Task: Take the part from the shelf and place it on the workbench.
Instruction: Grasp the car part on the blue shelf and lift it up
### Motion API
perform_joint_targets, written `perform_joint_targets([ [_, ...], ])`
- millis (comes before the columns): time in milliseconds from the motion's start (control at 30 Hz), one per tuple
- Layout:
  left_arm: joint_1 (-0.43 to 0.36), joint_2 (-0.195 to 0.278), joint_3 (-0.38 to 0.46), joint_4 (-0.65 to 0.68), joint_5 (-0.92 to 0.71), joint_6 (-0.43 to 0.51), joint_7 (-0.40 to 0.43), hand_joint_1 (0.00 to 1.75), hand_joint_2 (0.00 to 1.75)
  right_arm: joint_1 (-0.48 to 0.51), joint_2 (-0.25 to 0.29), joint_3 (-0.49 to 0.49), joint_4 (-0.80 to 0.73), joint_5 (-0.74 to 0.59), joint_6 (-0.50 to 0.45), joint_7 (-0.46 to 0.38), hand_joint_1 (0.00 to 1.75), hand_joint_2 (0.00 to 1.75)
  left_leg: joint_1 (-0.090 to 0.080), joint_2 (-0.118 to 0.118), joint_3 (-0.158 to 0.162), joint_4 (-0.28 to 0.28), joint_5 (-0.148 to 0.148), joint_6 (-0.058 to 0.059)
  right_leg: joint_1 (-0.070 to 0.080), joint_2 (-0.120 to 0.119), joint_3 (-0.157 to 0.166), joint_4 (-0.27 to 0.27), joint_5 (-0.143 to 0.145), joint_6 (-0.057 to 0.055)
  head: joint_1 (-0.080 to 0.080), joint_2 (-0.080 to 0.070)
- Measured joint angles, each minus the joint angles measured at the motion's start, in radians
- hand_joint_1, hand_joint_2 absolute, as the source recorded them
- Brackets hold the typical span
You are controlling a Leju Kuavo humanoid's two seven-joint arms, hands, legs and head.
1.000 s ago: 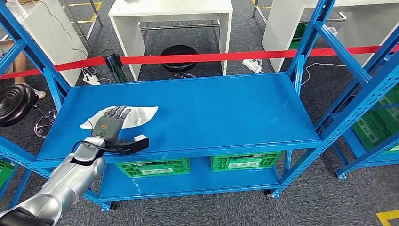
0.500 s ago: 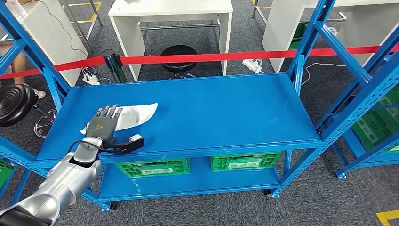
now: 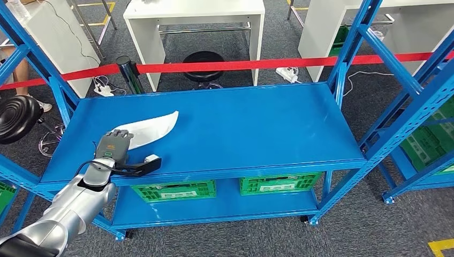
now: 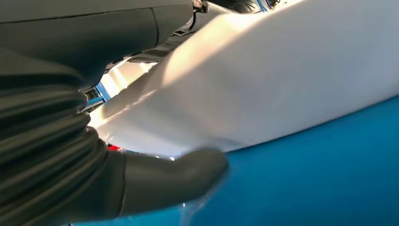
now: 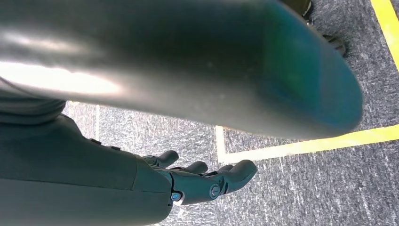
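Observation:
A white curved part (image 3: 152, 126) lies at the left end of the blue shelf top (image 3: 241, 128), its far tip raised off the surface. My left hand (image 3: 111, 147) grips its near end, fingers curled over it. In the left wrist view the part (image 4: 282, 80) sits between the thick thumb (image 4: 174, 174) and the dark fingers above it, over the blue surface. My right hand (image 5: 202, 181) hangs over grey carpet, holding nothing, its fingers loosely apart.
Two green crates (image 3: 174, 190) (image 3: 278, 183) sit on the lower shelf. Red barrier tape (image 3: 241, 65) runs behind the rack, with a black stool (image 3: 203, 61) and white tables (image 3: 195, 13) beyond. Blue uprights (image 3: 350, 48) rise at the right end. Another black stool (image 3: 16, 118) stands at left.
My left hand has drawn back toward the shelf's front edge and its fingers have curled onto the part. The part's far end has tilted up off the shelf.

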Motion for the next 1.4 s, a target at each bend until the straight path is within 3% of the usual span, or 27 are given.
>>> perform_joint_targets([
  [767,0.005,-0.002,0.003,0.008,0.033,0.016,-0.046,1.75,1.75,-0.001,0.000,-0.002,0.000,0.006,0.001,-0.004,0.00,0.00,0.000,0.000,0.000,0.000,0.000,0.001,-0.001,0.000,0.000,0.000,0.000,0.002,0.000,0.000],
  [1067,0.007,-0.006,0.033,0.005,0.089,0.016,-0.185,1.75,1.75,-0.001,0.000,-0.009,0.000,0.009,0.001,-0.005,0.00,0.00,-0.001,0.000,0.000,0.000,-0.001,0.001,-0.001,-0.001,0.001,-0.001,-0.001,0.002,0.000,0.000],
  [1267,0.037,-0.010,0.057,0.001,0.116,0.121,-0.241,1.75,1.75,0.000,0.000,-0.016,0.000,0.015,0.002,-0.007,0.00,0.00,-0.001,0.000,0.000,0.000,-0.001,0.001,-0.001,-0.001,0.000,-0.001,-0.001,0.002,0.000,0.000],
  [1400,0.054,-0.025,0.103,-0.006,0.212,0.182,-0.320,1.75,1.75,0.000,0.000,-0.020,0.000,0.016,0.002,-0.008,0.00,0.00,-0.001,0.000,0.001,0.001,-0.001,0.001,-0.001,-0.001,0.000,-0.001,-0.001,0.002,0.000,0.000],
])
